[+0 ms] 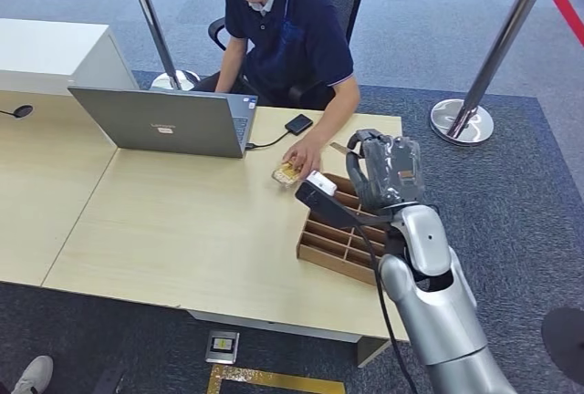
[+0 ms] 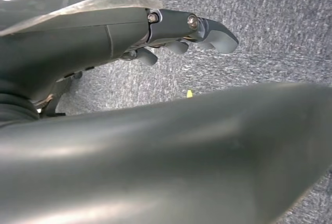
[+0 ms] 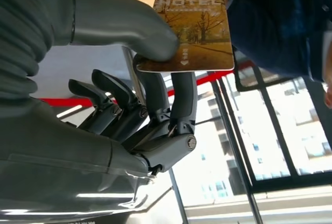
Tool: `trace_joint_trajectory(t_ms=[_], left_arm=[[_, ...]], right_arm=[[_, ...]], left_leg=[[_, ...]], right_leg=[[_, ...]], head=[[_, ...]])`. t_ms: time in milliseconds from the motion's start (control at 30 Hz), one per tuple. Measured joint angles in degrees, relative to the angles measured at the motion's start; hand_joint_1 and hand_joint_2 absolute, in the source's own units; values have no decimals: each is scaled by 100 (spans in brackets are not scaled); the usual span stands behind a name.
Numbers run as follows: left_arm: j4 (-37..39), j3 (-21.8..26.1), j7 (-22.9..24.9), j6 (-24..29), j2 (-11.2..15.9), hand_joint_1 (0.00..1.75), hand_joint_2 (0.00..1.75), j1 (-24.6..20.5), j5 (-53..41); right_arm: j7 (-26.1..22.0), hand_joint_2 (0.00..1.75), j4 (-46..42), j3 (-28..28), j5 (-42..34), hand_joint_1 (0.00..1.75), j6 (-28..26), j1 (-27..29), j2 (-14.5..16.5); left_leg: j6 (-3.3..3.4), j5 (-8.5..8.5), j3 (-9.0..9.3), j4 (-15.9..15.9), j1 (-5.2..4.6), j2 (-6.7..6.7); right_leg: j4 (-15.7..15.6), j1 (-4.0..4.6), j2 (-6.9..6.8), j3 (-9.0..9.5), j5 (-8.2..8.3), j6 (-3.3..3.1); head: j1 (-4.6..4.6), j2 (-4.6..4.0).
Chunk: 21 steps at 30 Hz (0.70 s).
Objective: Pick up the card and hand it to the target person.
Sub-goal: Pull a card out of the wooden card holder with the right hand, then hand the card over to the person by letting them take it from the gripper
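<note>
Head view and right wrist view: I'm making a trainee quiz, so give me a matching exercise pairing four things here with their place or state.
Things:
1. card
2. laptop
3. tray
4. person's hand

Places or states:
A. open on the table
B. resting on a second card
C. pinched by the fingers of the right hand
D. on the table's corner, under the right hand

Pairs: 1-C, 2-A, 3-D, 4-B

Glossy printed card [image 3: 192, 32], matt wooden table [image 1: 172, 230], brushed-metal arm [image 1: 441, 303].
</note>
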Motion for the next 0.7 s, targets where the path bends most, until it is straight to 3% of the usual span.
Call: trace_joint_trajectory(t_ms=[133, 333, 533, 700], left_arm=[[0, -2, -29, -16, 0, 0, 0, -6, -14], [0, -2, -46, -62, -1, 0, 0, -24, -37], [3, -3, -49, -84, -4, 0, 0, -37, -96], [12, -13, -7, -108, -12, 0, 0, -58, -209]], right_arm=[[-76, 175, -493, 79, -112, 175, 75, -4, -71], [-143, 175, -452, 171, -241, 175, 56, -169, -4], [-151, 175, 26, 245, -259, 175, 21, -419, 183], [-151, 175, 660, 317, -24, 175, -339, -644, 350]], left_leg=[[0, 0, 1, 0, 0, 0], [1, 2, 1, 0, 0, 0], [1, 1, 0, 0, 0, 1], [1, 2, -1, 0, 0, 0]], right_leg=[[1, 0, 0, 1, 0, 0], [2, 0, 0, 3, 0, 0], [2, 0, 0, 3, 0, 0], [2, 0, 0, 3, 0, 0]], head=[[-1, 0], [0, 0], [0, 0], [0, 0]])
